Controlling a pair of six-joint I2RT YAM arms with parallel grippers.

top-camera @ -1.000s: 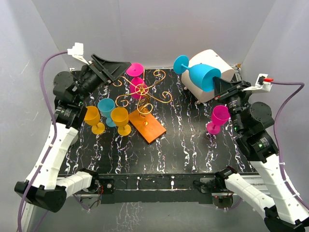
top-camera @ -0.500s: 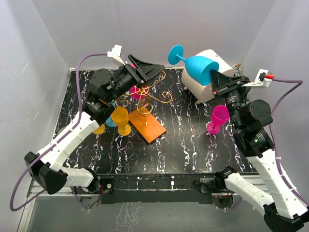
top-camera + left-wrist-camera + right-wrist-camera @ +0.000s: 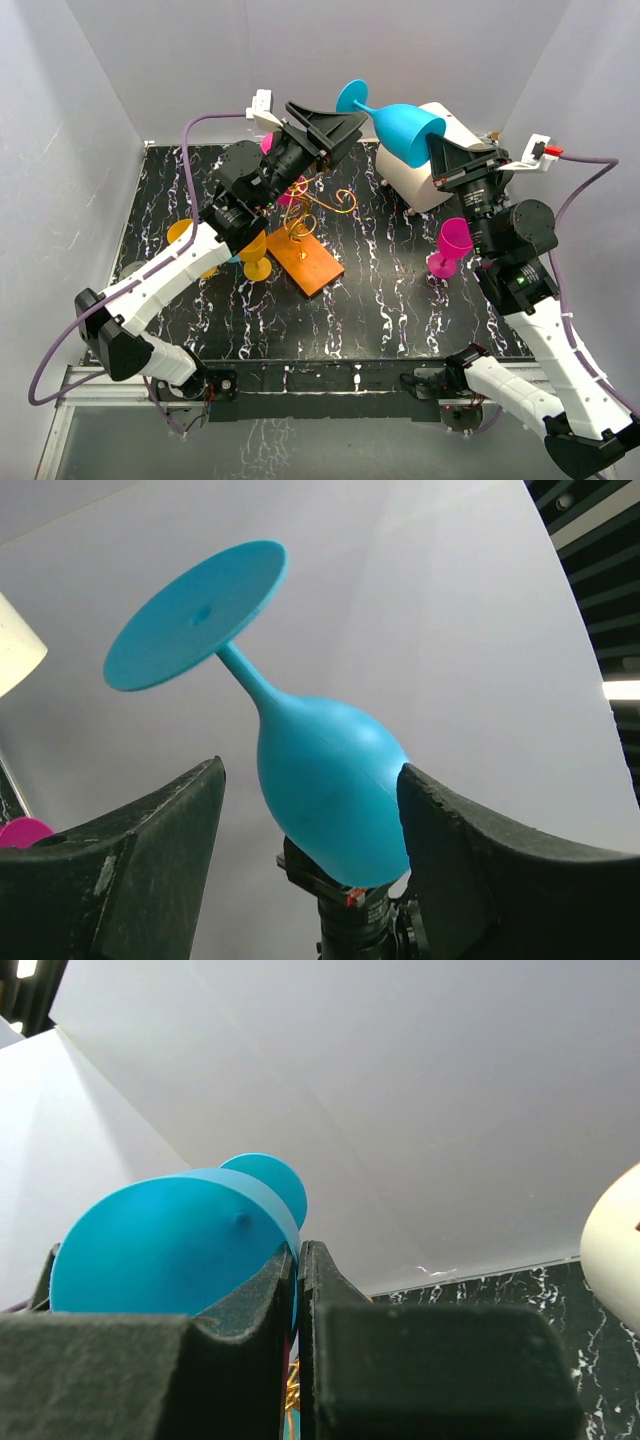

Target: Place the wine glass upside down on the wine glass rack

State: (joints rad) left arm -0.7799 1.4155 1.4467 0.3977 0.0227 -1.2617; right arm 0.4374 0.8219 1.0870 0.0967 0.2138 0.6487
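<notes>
The right gripper [image 3: 298, 1265] pinches shut on the blue wine glass [image 3: 405, 128] rim, stem slanting up-left, foot toward the empty, wide-open left gripper [image 3: 352, 121], which is nearer the rack [image 3: 312, 265].

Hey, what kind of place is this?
Probably a robotics lab test cell: white walls box in a black marbled table, a left arm and right arm are bolted at its near edge, and a wine glass rack stands on it.
</notes>
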